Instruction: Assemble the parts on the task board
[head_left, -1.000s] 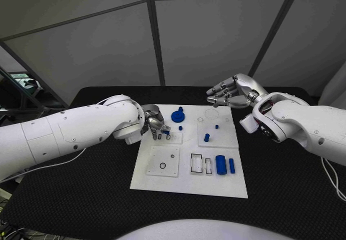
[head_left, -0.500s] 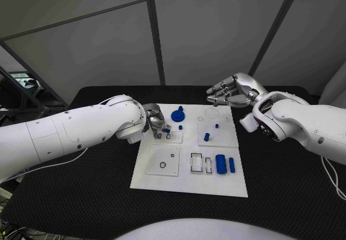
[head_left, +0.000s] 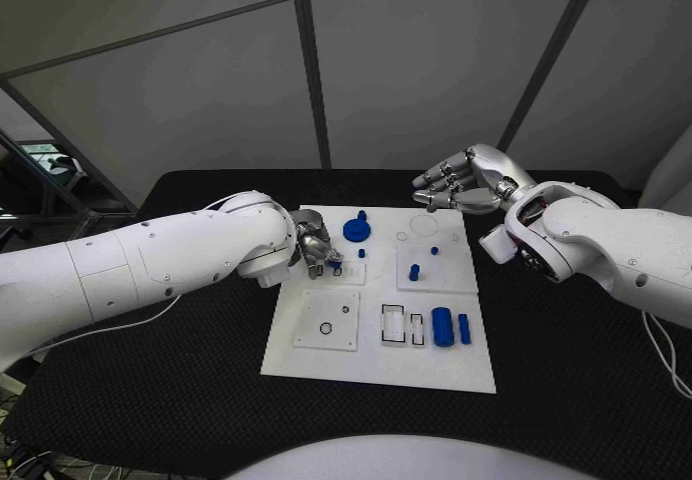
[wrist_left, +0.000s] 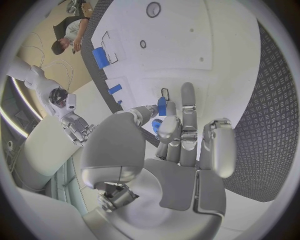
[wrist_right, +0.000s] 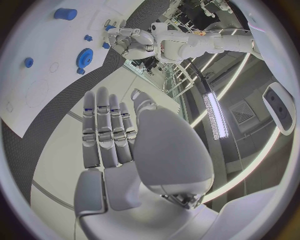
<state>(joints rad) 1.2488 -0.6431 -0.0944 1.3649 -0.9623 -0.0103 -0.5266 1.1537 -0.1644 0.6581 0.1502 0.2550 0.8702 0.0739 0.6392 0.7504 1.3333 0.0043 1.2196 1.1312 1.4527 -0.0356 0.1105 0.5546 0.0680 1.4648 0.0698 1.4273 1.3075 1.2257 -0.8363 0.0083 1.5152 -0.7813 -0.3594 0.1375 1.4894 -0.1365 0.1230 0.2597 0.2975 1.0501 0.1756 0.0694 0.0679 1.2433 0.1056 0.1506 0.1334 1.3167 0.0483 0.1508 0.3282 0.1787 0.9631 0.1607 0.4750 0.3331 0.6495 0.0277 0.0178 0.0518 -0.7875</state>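
Observation:
The white task board (head_left: 378, 350) lies in the middle of the black table. My left hand (head_left: 315, 250) hovers low over the board's far left square and pinches a small blue part (wrist_left: 162, 106) between thumb and fingers (wrist_left: 187, 105). A blue gear (head_left: 356, 233) stands just right of that hand. A short blue peg (head_left: 414, 273) stands in the far right square. A thick blue cylinder (head_left: 441, 328) and a thin blue bar (head_left: 463, 330) lie at the near right. My right hand (head_left: 462, 182) floats above the board's far right corner, fingers straight, holding nothing.
The near left square (head_left: 327, 322) carries a small black ring and a hole. Rectangular slots (head_left: 394, 326) sit beside the cylinder. The black table (head_left: 159, 380) spreads wide on both sides of the board. Grey wall panels stand behind the table.
My left arm has swung in slightly toward the board while its hand stays over the same far left square with the part. The right hand has barely moved.

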